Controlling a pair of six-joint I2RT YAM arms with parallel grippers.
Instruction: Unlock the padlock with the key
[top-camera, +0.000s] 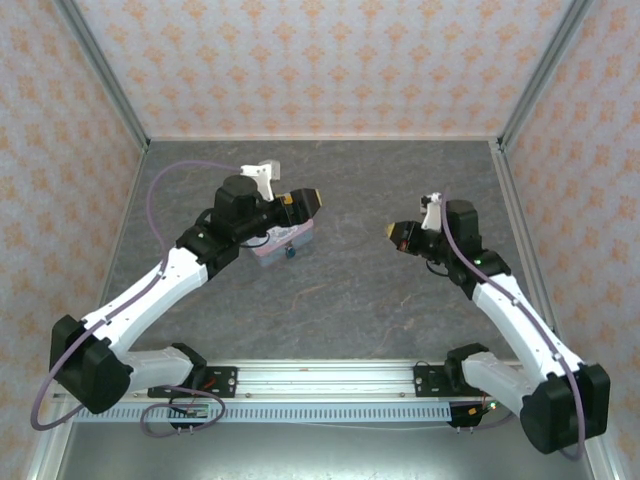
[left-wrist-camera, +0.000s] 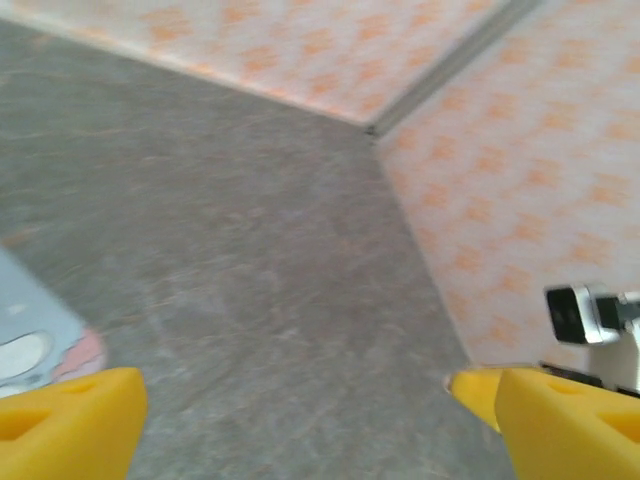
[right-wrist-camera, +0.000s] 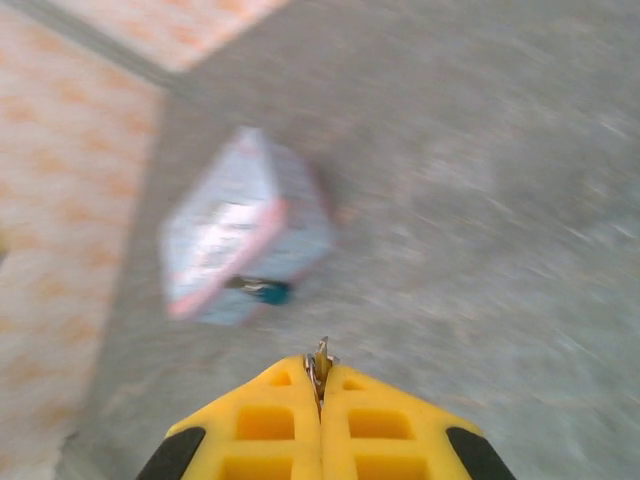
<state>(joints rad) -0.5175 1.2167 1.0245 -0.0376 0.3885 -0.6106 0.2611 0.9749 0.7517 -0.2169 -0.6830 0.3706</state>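
Right hand (right-wrist-camera: 321, 378) is pressed together on the key (right-wrist-camera: 321, 352), with a short sliver of metal standing proud of the fingertips. Left hand (left-wrist-camera: 298, 405) stands wide apart with nothing between its fingers. In the top view it hovers at the 1 o'clock side of the tin (top-camera: 283, 240). Padlock (top-camera: 290, 252) sits at the tin's 6 o'clock edge, touching it, at roughly 9 o'clock from the right hand and well apart from it. Neither padlock nor tin is restrained. Risks, as judged:

1. The key appears pinched by little more than its head, so a side load at the keyway may twist it or slip it out of the grip.
2. With the padlock loose, pressure from the key is likely to swing it, or push the tin across the surface (top-camera: 380, 300), rather than seat the key.
3. Keyway orientation cannot be read because the wrist view is blurred, so misalignment is probable.
4. The left hand, closing to steady the padlock, may nudge it away.
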